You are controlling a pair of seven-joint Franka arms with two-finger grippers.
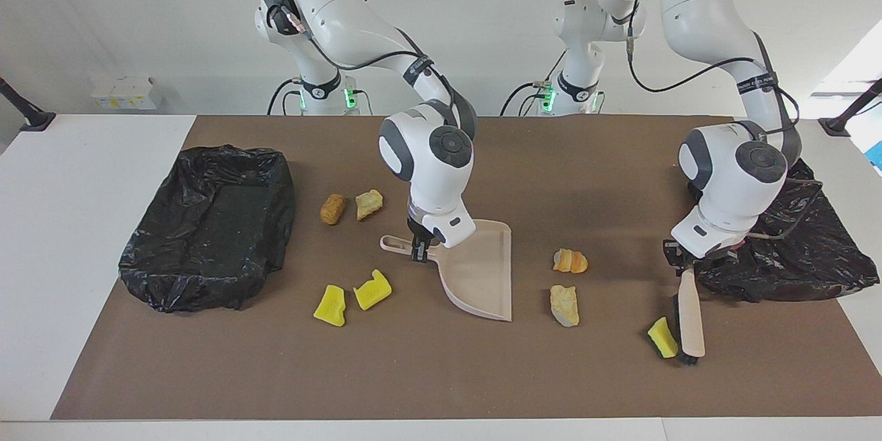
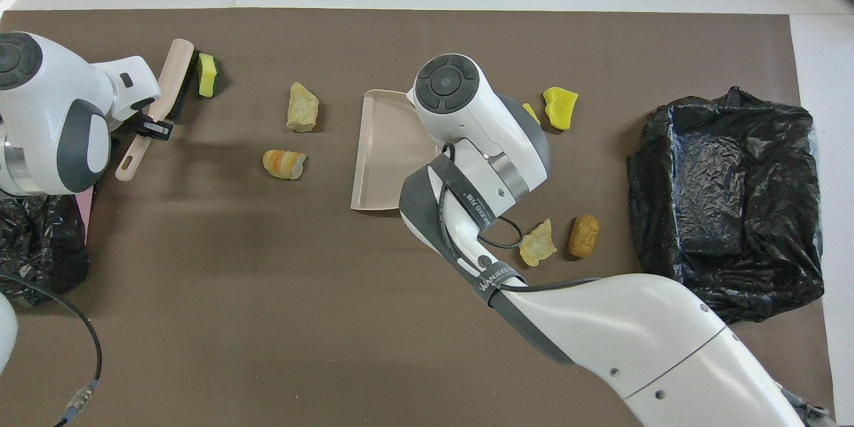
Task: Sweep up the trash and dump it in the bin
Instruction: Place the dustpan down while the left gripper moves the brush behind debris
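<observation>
My right gripper [image 1: 419,248] is shut on the handle of the beige dustpan [image 1: 482,269], which rests mid-table with its mouth toward the left arm's end. My left gripper [image 1: 679,258] is shut on the handle of the brush [image 1: 690,317], whose bristles touch a yellow trash chunk [image 1: 663,337]. An orange-striped lump [image 1: 570,261] and a tan lump [image 1: 564,304] lie between dustpan and brush. Two yellow chunks [image 1: 372,289] and two brown lumps [image 1: 333,209] lie toward the black-lined bin [image 1: 207,220]. In the overhead view the right wrist hides its gripper over the dustpan [image 2: 383,153].
A second crumpled black bag [image 1: 778,241] sits at the left arm's end, right beside the left wrist, with a pink piece [image 2: 87,207] at its edge. A brown mat [image 1: 441,379] covers the table.
</observation>
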